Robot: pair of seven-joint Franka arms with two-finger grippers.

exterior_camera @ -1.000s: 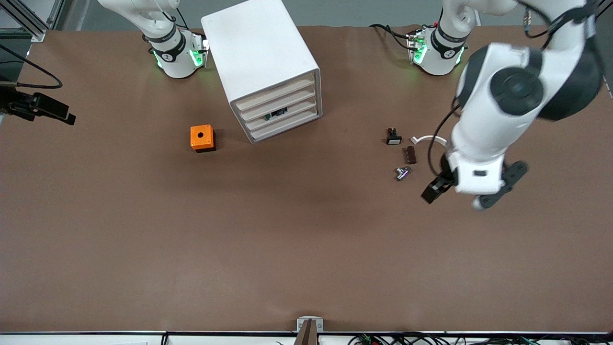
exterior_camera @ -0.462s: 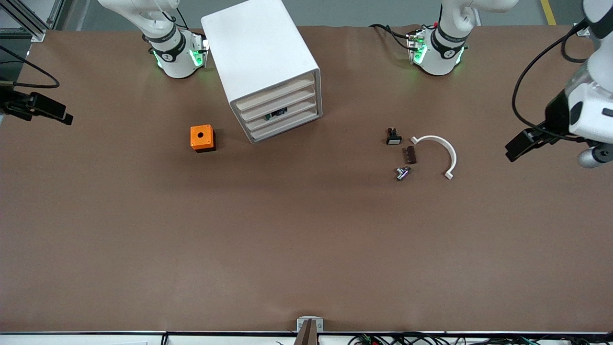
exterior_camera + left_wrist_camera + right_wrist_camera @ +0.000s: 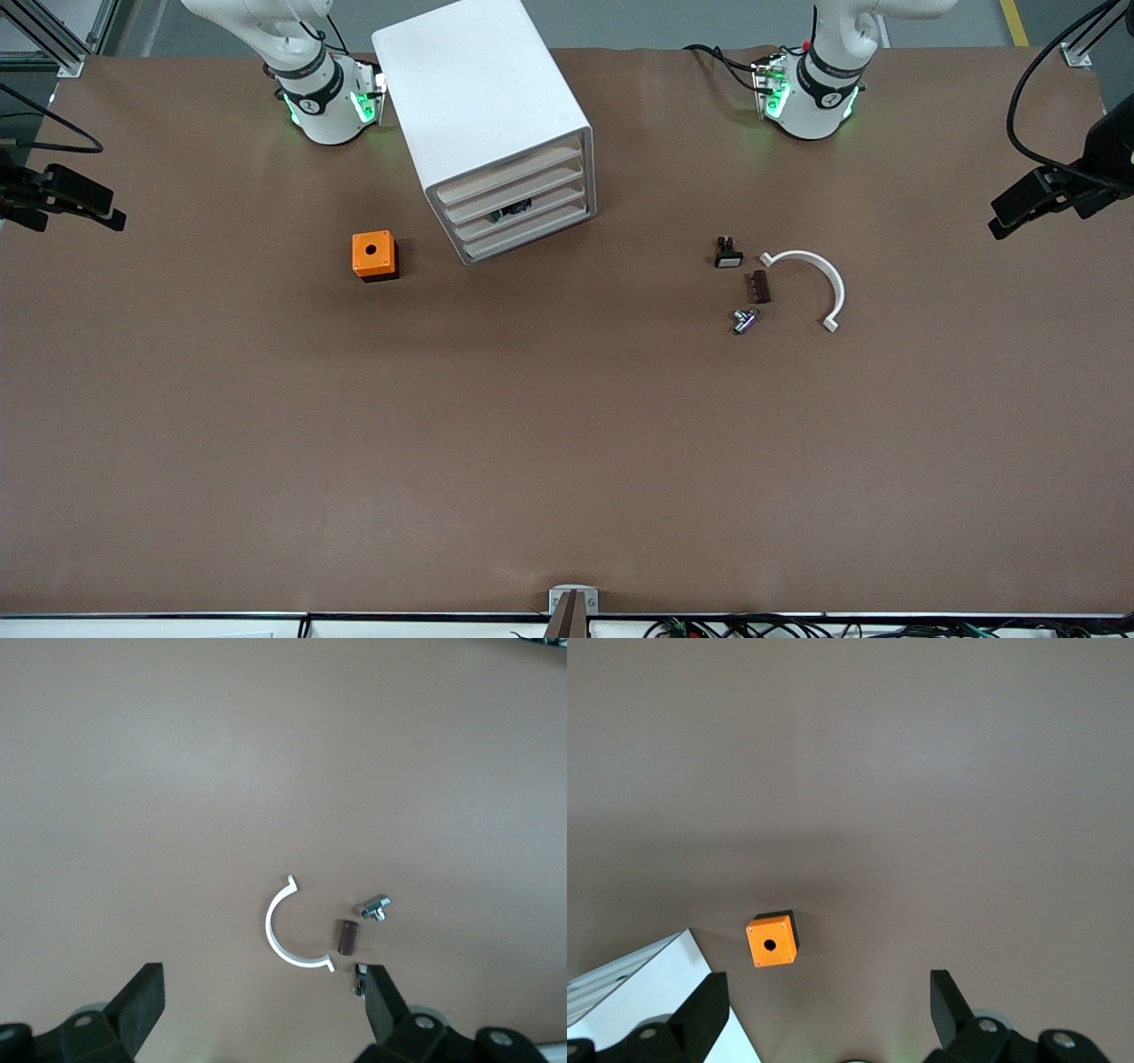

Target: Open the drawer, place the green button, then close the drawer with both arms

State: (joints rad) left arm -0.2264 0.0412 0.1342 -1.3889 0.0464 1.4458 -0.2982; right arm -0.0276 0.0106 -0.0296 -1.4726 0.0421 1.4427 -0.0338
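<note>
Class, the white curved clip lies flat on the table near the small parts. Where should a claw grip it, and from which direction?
Grip the white curved clip at mid-arc, coming straight down: it lies flat, its band looks thin, and the arc's outer side is clear of the neighbouring small parts.

Glossy white arms, black joint rings, green base lights, black cables.

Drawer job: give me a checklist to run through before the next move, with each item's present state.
1. Third drawer shut flush in the cabinet: ok.
2. Button inside that drawer: ok, a dark and green shape shows through its front.
3. Left gripper open, empty, high over the left arm's end of the table: ok.
4. Right gripper open, empty, over the right arm's end: ok.
5. Orange box apart from the cabinet: ok.
</note>
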